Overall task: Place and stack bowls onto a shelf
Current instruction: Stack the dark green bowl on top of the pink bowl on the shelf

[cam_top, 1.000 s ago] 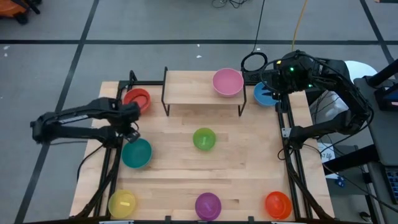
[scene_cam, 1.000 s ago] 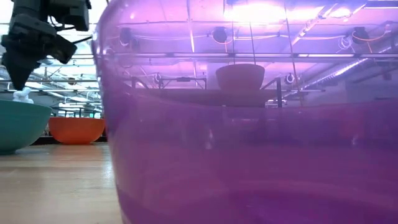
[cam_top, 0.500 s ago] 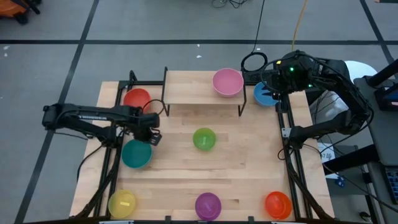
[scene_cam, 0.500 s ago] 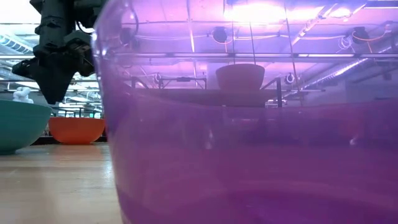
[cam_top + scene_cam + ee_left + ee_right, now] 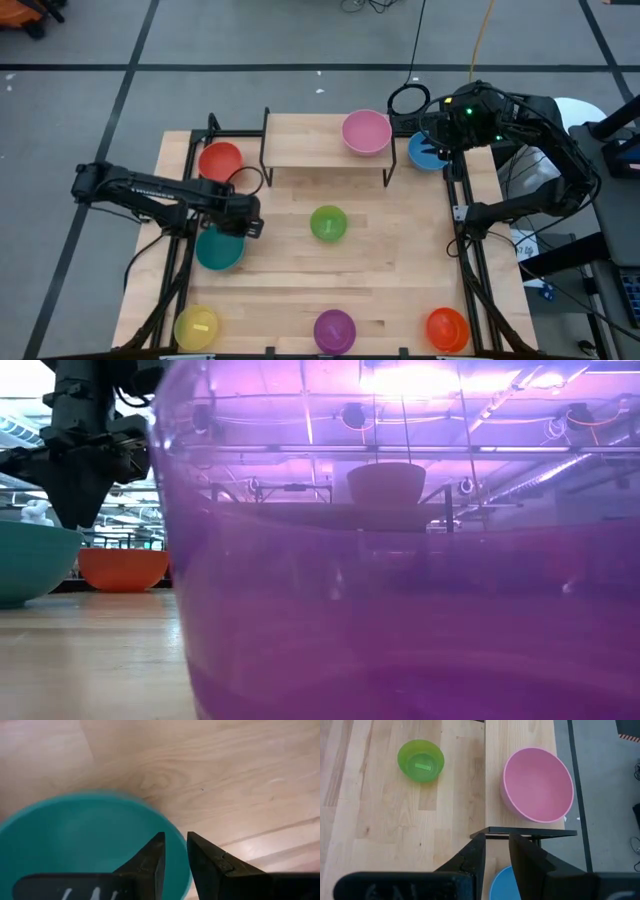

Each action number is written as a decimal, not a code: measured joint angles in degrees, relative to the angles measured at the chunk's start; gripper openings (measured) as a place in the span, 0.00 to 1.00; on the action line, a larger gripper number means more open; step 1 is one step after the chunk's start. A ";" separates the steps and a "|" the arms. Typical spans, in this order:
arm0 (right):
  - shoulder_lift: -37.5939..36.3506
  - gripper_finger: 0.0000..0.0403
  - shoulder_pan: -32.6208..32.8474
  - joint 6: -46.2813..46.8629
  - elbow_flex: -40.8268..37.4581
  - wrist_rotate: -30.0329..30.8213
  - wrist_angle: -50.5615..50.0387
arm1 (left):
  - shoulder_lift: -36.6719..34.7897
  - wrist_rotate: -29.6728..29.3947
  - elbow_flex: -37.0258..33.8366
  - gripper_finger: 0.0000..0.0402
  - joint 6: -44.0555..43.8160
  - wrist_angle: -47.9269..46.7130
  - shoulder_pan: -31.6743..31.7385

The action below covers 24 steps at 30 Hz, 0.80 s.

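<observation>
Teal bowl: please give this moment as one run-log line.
left gripper open above teal bowl rim | pink bowl on shelf | right gripper waits over blue bowl

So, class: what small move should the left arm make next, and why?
Probably lower the left tool onto the teal bowl's near rim. Its fingers hang slightly apart over that rim, holding nothing, and only the pink bowl sits on the shelf.

On the low light-wood shelf (image 5: pixel 520 750) sits a round pink plastic bowl (image 5: pixel 537 784); a round green plastic bowl (image 5: pixel 421 760) rests on the tabletop (image 5: pixel 380 830) beside the shelf, a blue bowl's rim (image 5: pixel 501 884) near the right claw (image 5: pixel 496 852)
</observation>
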 joint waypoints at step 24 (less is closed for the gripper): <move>0.00 0.19 0.00 0.02 0.00 0.00 0.00 | 6.46 0.64 0.04 0.21 -5.77 10.06 -4.91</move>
